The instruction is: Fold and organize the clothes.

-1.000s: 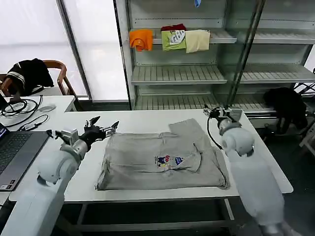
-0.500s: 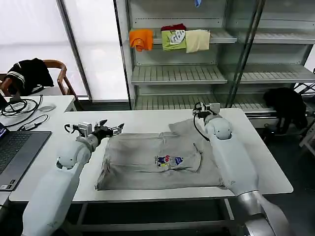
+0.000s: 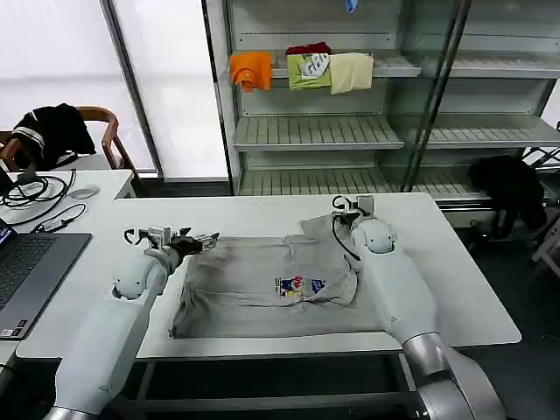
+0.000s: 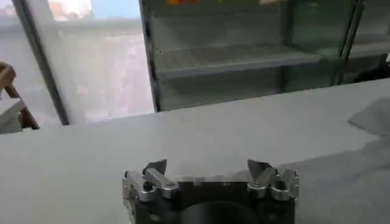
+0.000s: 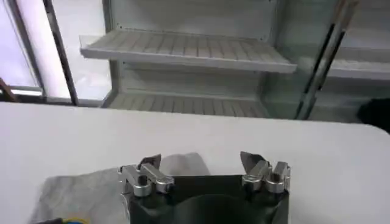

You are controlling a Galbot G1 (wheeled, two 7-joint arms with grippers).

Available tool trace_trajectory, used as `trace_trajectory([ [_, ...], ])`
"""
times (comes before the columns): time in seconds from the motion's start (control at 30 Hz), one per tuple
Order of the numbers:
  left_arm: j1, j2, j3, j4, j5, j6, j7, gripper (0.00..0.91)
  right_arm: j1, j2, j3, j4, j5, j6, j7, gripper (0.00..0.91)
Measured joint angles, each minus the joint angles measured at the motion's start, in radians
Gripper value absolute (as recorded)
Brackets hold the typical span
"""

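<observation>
Both arms have crept inward since half a second back. The left gripper (image 3: 199, 239) now sits right at the shirt's (image 3: 262, 293) left far corner, jaws spread, and the right gripper (image 3: 348, 206) hangs over the far sleeve, also spread with nothing in it. There's plenty of bare table (image 3: 464, 289) along the far edge and right side. The shirt is light grey, lying roughly flat mid-table, partly folded, with its small colourful print (image 3: 300, 285) facing up.

Lab, metal shelving (image 3: 319, 131), laptop (image 3: 31, 271) desk
</observation>
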State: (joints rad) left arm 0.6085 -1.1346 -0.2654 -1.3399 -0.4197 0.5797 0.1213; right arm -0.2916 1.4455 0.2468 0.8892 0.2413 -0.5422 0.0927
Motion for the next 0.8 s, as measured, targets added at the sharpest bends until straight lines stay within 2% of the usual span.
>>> trace_trajectory([
  [0.63, -0.040, -0.017, 0.000, 0.099, 0.008, 0.000, -0.009, 0.907, -0.010, 0.026, 0.000, -0.032, -0.022, 0.008, -0.007, 0.907],
  [0.7, -0.041, -0.021, 0.001, 0.105, 0.009, 0.000, -0.009, 0.746, -0.012, 0.026, 0.001, -0.032, -0.022, 0.008, -0.007, 0.907],
  [0.73, -0.041, -0.022, 0.002, 0.107, 0.009, 0.000, -0.008, 0.595, -0.013, 0.026, 0.001, -0.032, -0.023, 0.008, -0.007, 0.695],
  [0.77, -0.040, -0.022, 0.003, 0.107, 0.011, 0.000, -0.009, 0.393, -0.015, 0.026, 0.002, -0.030, -0.023, 0.008, -0.007, 0.353],
  [0.8, -0.038, -0.023, 0.005, 0.107, 0.012, 0.000, -0.009, 0.272, -0.018, 0.025, 0.003, -0.028, -0.023, 0.008, -0.007, 0.151],
])
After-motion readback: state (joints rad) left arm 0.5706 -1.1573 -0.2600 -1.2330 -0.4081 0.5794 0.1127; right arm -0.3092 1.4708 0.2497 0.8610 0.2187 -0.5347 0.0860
